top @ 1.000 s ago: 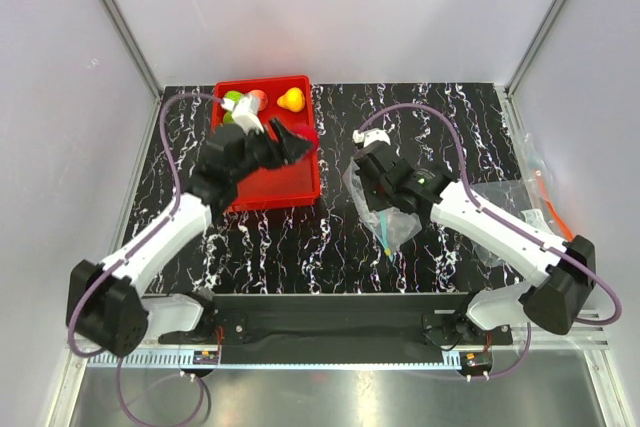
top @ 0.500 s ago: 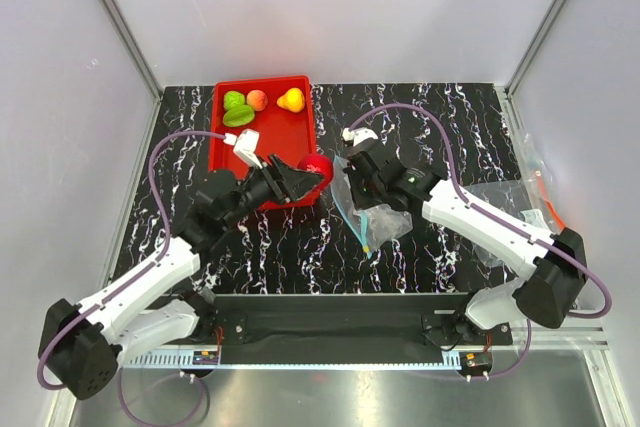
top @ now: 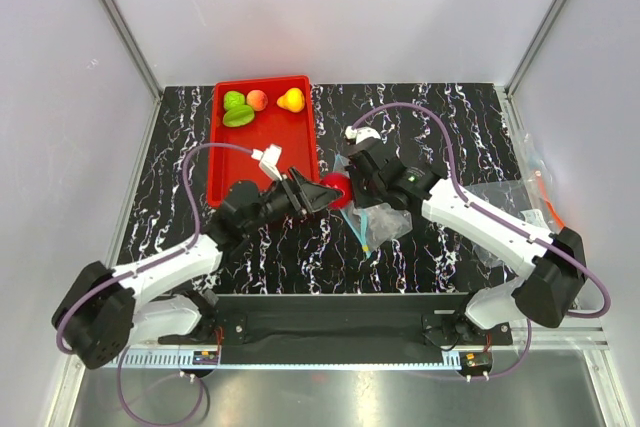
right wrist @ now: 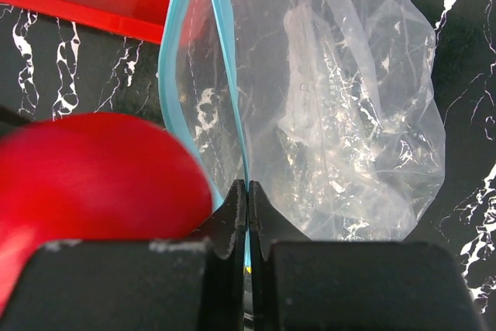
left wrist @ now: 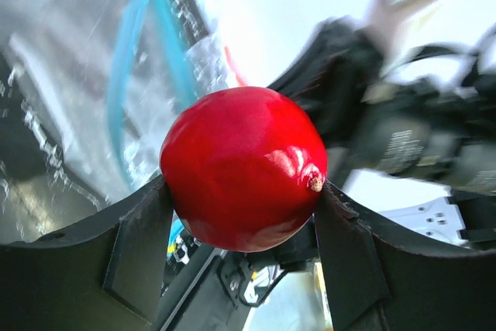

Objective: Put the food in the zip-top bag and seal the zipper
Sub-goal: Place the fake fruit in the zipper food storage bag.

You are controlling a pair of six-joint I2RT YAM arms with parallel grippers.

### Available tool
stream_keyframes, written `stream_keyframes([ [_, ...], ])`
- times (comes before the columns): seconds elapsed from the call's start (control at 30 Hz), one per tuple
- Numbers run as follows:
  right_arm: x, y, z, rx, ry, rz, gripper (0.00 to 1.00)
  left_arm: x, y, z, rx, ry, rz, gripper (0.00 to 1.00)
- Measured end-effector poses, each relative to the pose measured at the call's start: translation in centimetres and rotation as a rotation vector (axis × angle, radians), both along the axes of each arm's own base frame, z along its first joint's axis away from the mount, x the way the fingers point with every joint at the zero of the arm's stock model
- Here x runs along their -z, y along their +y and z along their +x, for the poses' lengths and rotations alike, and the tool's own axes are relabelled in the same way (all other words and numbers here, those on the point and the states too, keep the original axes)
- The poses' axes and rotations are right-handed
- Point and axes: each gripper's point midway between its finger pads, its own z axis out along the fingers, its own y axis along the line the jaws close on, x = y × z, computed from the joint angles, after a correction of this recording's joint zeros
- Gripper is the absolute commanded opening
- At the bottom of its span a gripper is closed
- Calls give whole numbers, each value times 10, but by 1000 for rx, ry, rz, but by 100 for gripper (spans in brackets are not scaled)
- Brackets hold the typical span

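Black, white-veined marble-pattern table (top: pixel 420 112), walled by plain white panels on aluminium framing; only the top view shows it whole. Red tray (top: pixel 285 152), rear left, containing the yellow pear (top: pixel 291 99), the peach (top: pixel 257 99) and two green pieces (top: pixel 237 108), fruits that neither wrist view shows. Clear plastic with an orange-red strip (top: pixel 530 197), far right. Crumpled zip-top bag (top: pixel 388 219), mid-table, just right of the tray. The right wrist view alone shows the right gripper (right wrist: pixel 246 191) pinched tight on the light-blue zipper (right wrist: pixel 225 75), whose two sides part into a loop. The red apple (left wrist: pixel 242 167) is just beside the bag's mouth, clamped between the part-spread fingers of the left gripper (top: pixel 325 194), a grip plain only in the left wrist view. Lettering on the right arm's housing is too blurred to read.
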Motion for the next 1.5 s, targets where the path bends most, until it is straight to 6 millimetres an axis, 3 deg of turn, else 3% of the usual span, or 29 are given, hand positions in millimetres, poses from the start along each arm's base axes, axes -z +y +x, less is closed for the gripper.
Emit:
stream_keyframes([
  [0.17,0,-3,2,23,-6,-6,0,40,-8,0,9,100,14,14],
  [0.37,-1,-10,1,44,-5,-25,0,66,-16,0,-12,137,110,15],
  [0.77,-23,-18,-8,52,-14,22,0,68,-40,18,-87,42,384,21],
  [0.87,-33,-13,-9,49,-26,63,0,74,-52,12,-59,32,418,29],
  [0.9,-36,-13,-9,48,-31,73,0,76,-54,10,-53,30,428,41],
  [1.0,-41,-13,-10,53,-40,91,0,73,-59,7,-38,20,428,61],
  [1.03,-43,-13,-10,56,-45,99,0,71,-60,7,-36,14,422,75],
  [1.13,-49,-15,-11,70,-60,122,0,68,-62,7,-30,4,414,91],
  [1.23,-52,-21,-13,91,-76,130,0,67,-64,5,-12,2,413,99],
  [1.5,-41,-38,-11,156,-65,106,0,34,-57,1,29,-73,503,98],
])
